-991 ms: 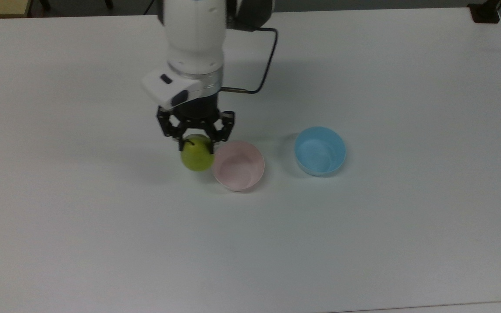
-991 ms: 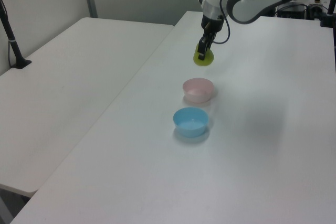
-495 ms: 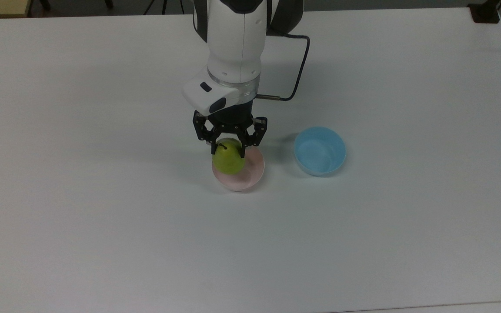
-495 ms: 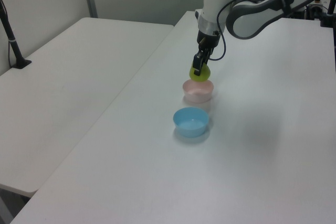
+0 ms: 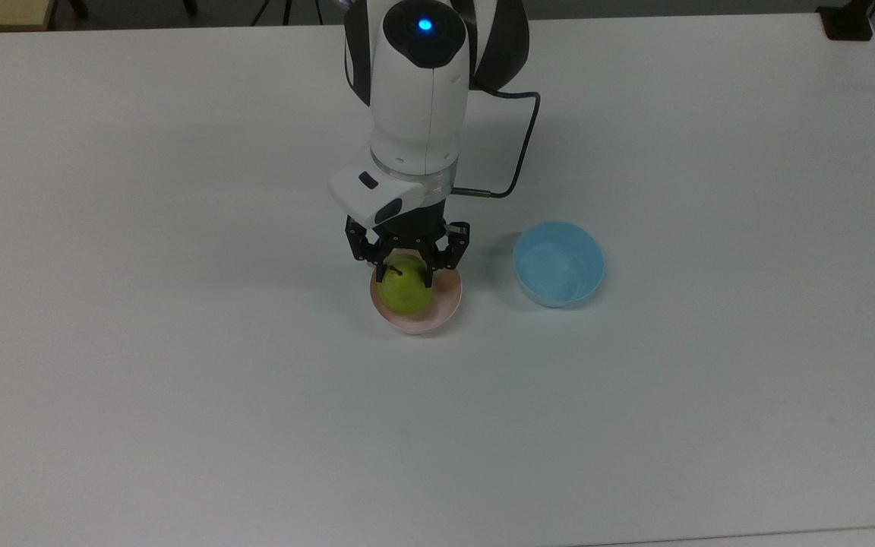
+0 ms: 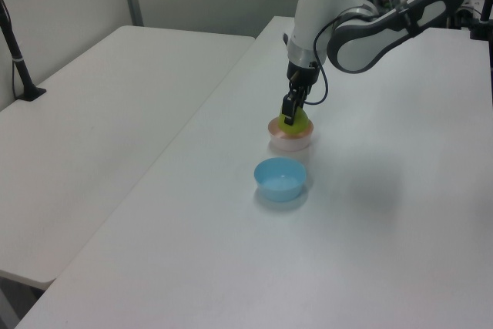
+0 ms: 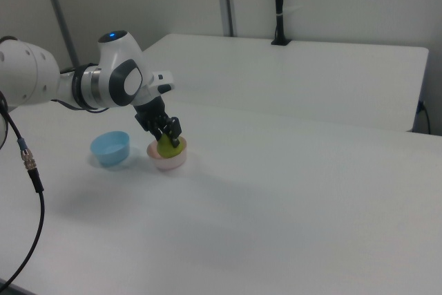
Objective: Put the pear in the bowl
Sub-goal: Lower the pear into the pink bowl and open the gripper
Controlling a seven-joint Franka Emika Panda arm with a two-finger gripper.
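Top view: gripper grasps the pear, one finger on each side of its upper part, stem visible between them. Pear sits within the rim of the pink bowl. Blue bowl stands apart on the top view's right, on the white table.

Left view: pear low in the pink bowl, gripper clamped on it; blue bowl nearer the camera.

Right view: pear in the pink bowl, fingers closed on it; blue bowl on the right view's left.
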